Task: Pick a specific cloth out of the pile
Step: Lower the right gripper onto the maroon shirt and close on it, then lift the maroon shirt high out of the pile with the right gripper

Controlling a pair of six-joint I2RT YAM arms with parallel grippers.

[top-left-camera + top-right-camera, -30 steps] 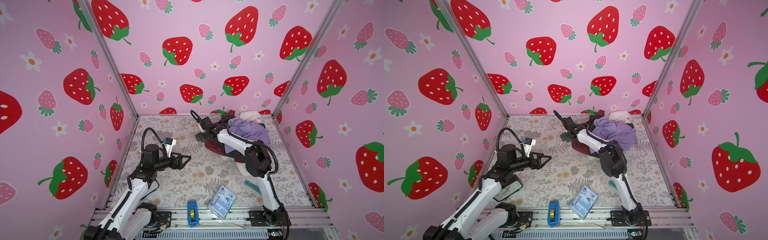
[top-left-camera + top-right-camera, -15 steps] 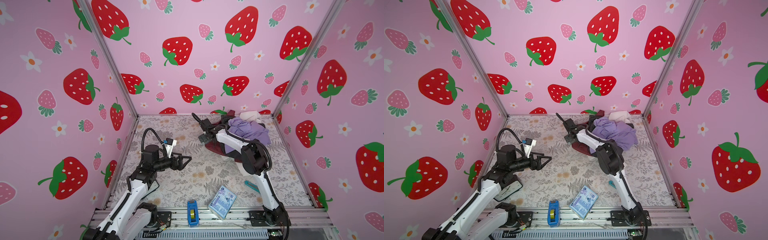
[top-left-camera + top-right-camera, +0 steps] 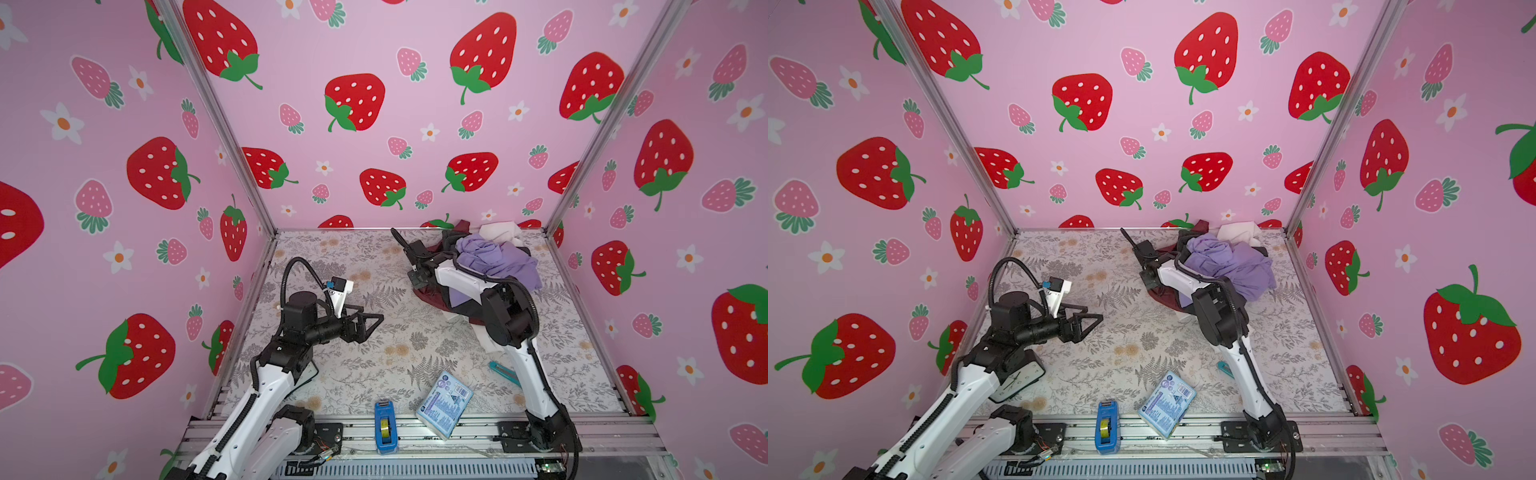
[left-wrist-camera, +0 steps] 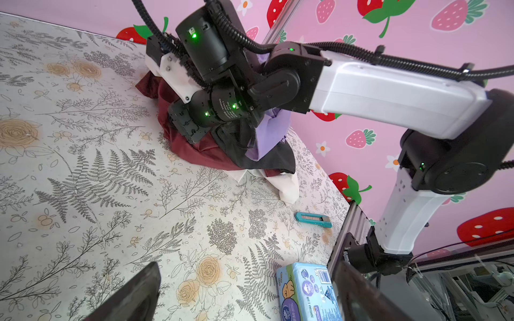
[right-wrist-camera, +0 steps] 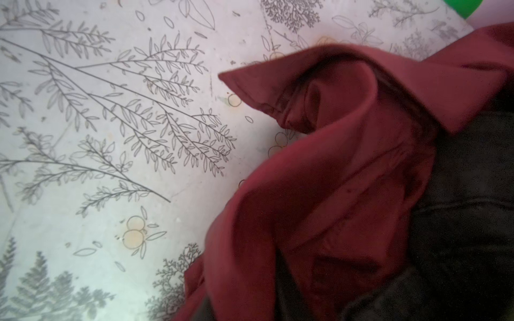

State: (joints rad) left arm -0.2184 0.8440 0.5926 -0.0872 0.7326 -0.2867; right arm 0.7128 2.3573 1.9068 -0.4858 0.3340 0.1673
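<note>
The pile (image 3: 494, 257) (image 3: 1229, 259) of lavender, black and white garments lies at the far right of the table. The dark red cloth (image 3: 428, 296) (image 3: 1163, 297) (image 4: 200, 155) sticks out at its left foot. My right gripper (image 3: 417, 282) (image 3: 1149, 282) points down into that edge and is shut on the cloth. Its fingertips are buried in the folds. In the right wrist view the cloth (image 5: 333, 180) bunches up beside black fabric (image 5: 467, 208). My left gripper (image 3: 374, 322) (image 3: 1096, 320) (image 4: 247, 280) hangs open and empty over the table's left middle.
A tissue pack (image 3: 444, 405) (image 4: 306, 291) and a blue tape dispenser (image 3: 385, 426) lie near the front rail. A teal utility knife (image 3: 503, 371) (image 4: 313, 219) lies by the right arm's base. Strawberry-printed walls close three sides.
My right gripper has come down onto the dark red edge of the pile and gone from open to shut. The left arm has not moved.
</note>
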